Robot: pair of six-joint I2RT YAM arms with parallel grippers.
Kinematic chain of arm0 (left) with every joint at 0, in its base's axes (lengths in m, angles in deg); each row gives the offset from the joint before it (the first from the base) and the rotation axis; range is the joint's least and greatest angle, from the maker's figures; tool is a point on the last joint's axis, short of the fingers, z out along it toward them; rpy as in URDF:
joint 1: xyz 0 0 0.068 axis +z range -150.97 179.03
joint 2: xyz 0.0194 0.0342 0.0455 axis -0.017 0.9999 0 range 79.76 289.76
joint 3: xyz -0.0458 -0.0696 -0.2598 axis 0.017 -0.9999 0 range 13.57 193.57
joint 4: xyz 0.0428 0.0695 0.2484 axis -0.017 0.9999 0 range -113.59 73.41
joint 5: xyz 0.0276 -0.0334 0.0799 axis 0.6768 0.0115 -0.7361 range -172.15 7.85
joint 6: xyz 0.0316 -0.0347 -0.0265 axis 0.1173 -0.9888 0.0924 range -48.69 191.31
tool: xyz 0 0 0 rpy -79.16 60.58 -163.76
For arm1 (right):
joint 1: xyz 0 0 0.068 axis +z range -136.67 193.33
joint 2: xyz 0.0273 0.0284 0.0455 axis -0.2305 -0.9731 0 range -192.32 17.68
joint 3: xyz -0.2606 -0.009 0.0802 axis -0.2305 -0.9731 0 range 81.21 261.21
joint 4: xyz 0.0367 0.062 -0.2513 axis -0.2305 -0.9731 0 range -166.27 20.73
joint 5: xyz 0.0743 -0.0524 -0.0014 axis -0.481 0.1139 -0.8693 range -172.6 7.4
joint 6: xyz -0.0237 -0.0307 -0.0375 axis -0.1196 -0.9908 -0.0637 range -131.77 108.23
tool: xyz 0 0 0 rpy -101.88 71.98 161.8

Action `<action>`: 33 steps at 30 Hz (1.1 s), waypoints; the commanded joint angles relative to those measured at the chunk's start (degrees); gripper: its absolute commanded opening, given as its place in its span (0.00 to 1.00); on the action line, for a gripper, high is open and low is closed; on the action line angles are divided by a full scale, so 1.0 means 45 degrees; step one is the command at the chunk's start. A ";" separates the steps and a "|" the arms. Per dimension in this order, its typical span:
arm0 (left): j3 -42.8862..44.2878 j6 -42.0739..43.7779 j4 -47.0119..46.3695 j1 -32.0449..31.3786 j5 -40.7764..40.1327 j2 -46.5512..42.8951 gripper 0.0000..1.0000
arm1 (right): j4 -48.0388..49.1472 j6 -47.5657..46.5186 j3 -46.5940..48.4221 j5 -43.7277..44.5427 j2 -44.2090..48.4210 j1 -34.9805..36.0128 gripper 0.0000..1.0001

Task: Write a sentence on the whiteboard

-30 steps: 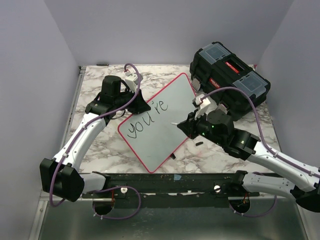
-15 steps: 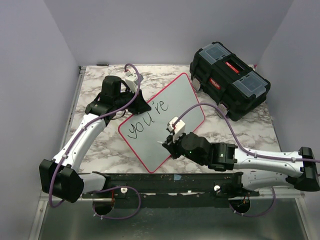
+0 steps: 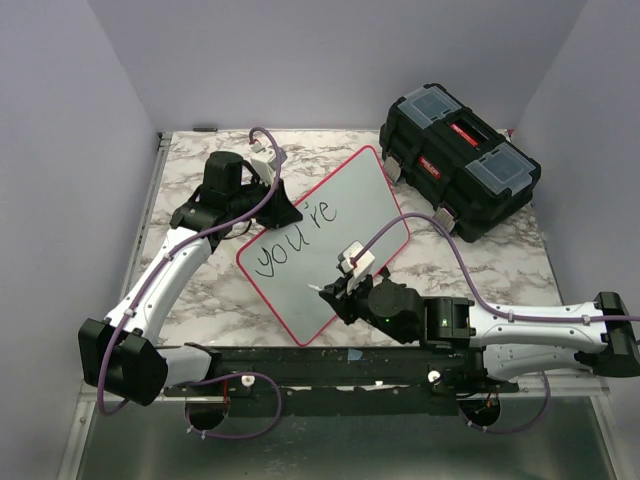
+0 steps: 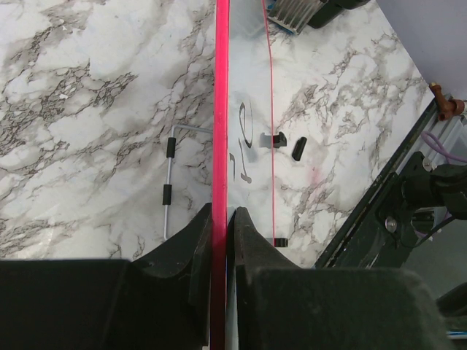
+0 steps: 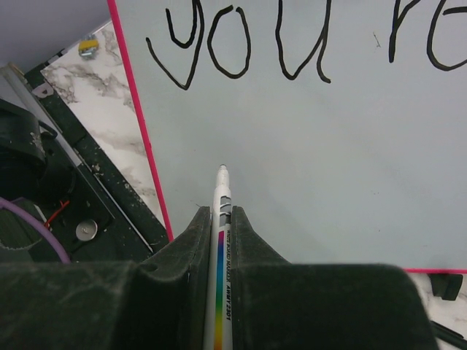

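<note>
Right wrist view: right gripper [image 5: 220,213] clamped on marker [image 5: 222,191], tip hovering over blank whiteboard [image 5: 328,160] beneath unfinished sentence [image 5: 241,44]; left gripper [image 4: 221,215] pinching its red rim well above the counter [image 4: 87,109]; best lowered gently, starting under the "y".

Right gripper [image 5: 221,213]: both fingers pressed against the barrel of a marker, no gap showing.
Marker [image 5: 222,191]: white, with a rainbow stripe and small print; pale tip aimed at the board's blank area; contact could not be told.
Whiteboard [image 5: 328,160]: glossy white, filled most of the view.
Writing [image 5: 233,51]: black "you" and "re", far beyond the tip.
Pink rim [image 5: 142,124]: ran along the board's left edge.
Marble table [image 5: 102,109]: just left of the rim.
Purple cable [image 5: 29,226]: near left corner.
</note>
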 commanded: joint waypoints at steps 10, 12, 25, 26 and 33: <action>-0.0278 0.1039 0.0671 -0.0404 -0.0738 -0.0084 0.00 | 0.0408 0.0613 -0.0400 0.0511 -0.0074 0.0134 0.01; -0.0127 0.0952 0.0842 -0.0459 -0.0894 -0.0054 0.00 | 0.0457 0.0613 -0.0438 0.0612 0.0014 0.0137 0.01; 0.0143 0.1175 0.1201 -0.0499 -0.1038 0.0530 0.00 | 0.0934 0.0441 -0.0729 0.0714 0.0252 0.0137 0.01; 0.0017 0.1156 0.1030 -0.0508 -0.0952 0.0517 0.00 | 0.0864 0.0426 -0.0707 0.0700 0.0302 0.0127 0.01; -0.0305 0.1097 0.0776 -0.0521 -0.1099 0.0232 0.00 | 0.1369 0.0190 -0.0950 0.0117 0.0321 0.0134 0.01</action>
